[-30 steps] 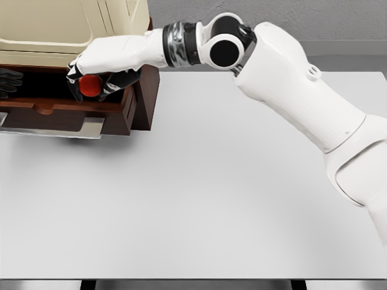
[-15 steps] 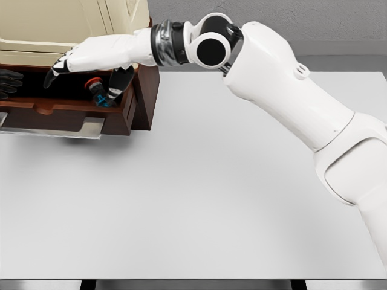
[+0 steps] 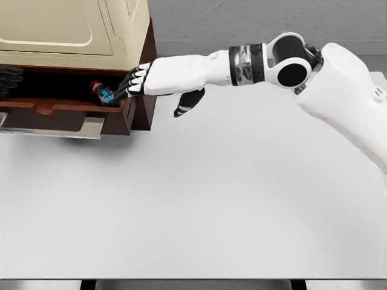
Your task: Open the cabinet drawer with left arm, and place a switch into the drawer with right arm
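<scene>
Switch, small, red-capped with blue body (image 3: 104, 92): lies in dark wooden drawer (image 3: 72, 112). My right hand (image 3: 158, 84) hangs beside it, fingers spread, empty; careless withdrawal could clip the drawer's side.

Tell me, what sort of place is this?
Probably a simulated test bench rather than a real room: a bare white table, a cabinet with its drawer open, and flat, computer-rendered surfaces.

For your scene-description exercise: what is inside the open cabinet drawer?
The switch, red-capped with a blue body, lies at the drawer's right end. The cabinet above hides the drawer's back; its shadowed interior shows nothing else.
</scene>
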Controlling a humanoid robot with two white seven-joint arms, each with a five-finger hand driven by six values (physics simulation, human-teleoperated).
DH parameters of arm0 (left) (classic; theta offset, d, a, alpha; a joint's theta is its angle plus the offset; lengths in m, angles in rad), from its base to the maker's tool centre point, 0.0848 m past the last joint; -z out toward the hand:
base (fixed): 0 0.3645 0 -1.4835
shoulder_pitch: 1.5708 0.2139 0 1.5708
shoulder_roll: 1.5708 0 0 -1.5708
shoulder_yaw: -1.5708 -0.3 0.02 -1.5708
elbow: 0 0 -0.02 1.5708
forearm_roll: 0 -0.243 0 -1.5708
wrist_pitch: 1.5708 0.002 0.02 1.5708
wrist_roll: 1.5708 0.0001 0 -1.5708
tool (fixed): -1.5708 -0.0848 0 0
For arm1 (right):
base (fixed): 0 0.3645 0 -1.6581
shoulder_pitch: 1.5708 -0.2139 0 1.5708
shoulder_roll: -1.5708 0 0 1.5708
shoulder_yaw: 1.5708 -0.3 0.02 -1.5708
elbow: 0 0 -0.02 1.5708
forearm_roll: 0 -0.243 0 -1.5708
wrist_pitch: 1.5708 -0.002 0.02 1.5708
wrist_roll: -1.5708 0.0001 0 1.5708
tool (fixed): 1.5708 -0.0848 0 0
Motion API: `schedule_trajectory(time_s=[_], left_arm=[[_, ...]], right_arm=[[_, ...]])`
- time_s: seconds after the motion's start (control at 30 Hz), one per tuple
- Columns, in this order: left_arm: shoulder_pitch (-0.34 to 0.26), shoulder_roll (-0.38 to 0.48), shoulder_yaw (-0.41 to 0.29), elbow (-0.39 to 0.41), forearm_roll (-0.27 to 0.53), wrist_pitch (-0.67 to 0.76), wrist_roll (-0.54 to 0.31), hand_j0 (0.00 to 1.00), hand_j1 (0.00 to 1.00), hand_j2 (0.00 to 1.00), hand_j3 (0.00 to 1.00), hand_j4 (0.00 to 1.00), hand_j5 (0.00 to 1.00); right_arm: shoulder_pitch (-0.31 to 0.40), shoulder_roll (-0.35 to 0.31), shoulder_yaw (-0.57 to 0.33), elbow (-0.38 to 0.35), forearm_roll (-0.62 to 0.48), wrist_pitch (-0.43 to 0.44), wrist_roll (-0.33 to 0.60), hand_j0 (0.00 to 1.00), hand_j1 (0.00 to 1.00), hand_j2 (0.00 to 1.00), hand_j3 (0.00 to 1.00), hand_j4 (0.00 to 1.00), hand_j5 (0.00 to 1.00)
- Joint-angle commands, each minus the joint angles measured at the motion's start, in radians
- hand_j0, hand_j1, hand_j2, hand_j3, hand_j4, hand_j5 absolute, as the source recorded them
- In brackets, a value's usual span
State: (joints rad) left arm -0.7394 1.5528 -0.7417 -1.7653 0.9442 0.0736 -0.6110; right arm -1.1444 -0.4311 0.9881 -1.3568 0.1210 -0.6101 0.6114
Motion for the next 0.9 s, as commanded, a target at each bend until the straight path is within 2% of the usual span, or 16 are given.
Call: schedule_trajectory(time_s=[0.0,0.1,0.17,0.2,0.3,0.4,0.47,0.63,0.8,0.87], left_arm=[[0.000,-0.002,0.002,0.000,0.004,-0.005,0.000,1.00,1.00,1.00,1.00,1.00,1.00],[-0.002,-0.031,0.021,0.000,0.004,-0.046,0.000,1.00,1.00,1.00,1.00,1.00,1.00],[-0.002,-0.075,0.021,0.000,0.005,-0.190,0.000,1.00,1.00,1.00,1.00,1.00,1.00],[0.000,-0.100,0.019,0.000,0.005,-0.265,0.000,1.00,1.00,1.00,1.00,1.00,1.00],[0.003,-0.118,0.018,-0.002,0.005,-0.354,0.000,1.00,1.00,1.00,1.00,1.00,1.00],[0.008,-0.212,0.012,-0.002,0.005,-0.517,0.000,1.00,1.00,1.00,1.00,1.00,1.00],[0.009,-0.299,0.004,-0.003,0.004,-0.577,0.000,1.00,1.00,1.00,1.00,1.00,1.00],[0.015,-0.376,-0.001,-0.003,0.004,-0.595,0.000,1.00,1.00,1.00,1.00,1.00,1.00],[0.015,-0.523,-0.021,-0.002,-0.001,-0.597,0.000,1.00,1.00,1.00,1.00,1.00,1.00],[0.014,-0.556,-0.042,-0.002,-0.005,-0.597,0.000,1.00,1.00,1.00,1.00,1.00,1.00]], right_arm=[[0.003,-0.192,-0.009,-0.068,-0.008,-0.001,-0.001,1.00,1.00,1.00,1.00,1.00,1.00],[0.090,-0.333,-0.088,-0.065,-0.009,-0.001,-0.009,1.00,1.00,1.00,1.00,1.00,1.00],[0.123,-0.360,-0.131,-0.056,-0.035,-0.001,-0.009,1.00,1.00,1.00,1.00,1.00,1.00],[0.124,-0.370,-0.132,-0.028,-0.044,-0.001,-0.009,1.00,1.00,1.00,1.00,1.00,1.00],[0.143,-0.357,-0.138,0.039,-0.052,-0.001,-0.001,1.00,1.00,1.00,1.00,1.00,1.00],[0.224,-0.359,-0.255,0.056,-0.050,-0.001,-0.001,1.00,1.00,1.00,1.00,1.00,1.00],[0.244,-0.364,-0.273,0.059,-0.050,-0.001,-0.001,1.00,1.00,1.00,1.00,1.00,1.00],[0.253,-0.348,-0.273,0.059,-0.052,-0.001,-0.001,1.00,1.00,1.00,1.00,1.00,1.00],[0.252,-0.333,-0.273,0.062,-0.050,-0.001,-0.001,1.00,1.00,1.00,1.00,1.00,1.00],[0.252,-0.331,-0.273,0.062,-0.050,-0.001,-0.001,1.00,1.00,1.00,1.00,1.00,1.00]])
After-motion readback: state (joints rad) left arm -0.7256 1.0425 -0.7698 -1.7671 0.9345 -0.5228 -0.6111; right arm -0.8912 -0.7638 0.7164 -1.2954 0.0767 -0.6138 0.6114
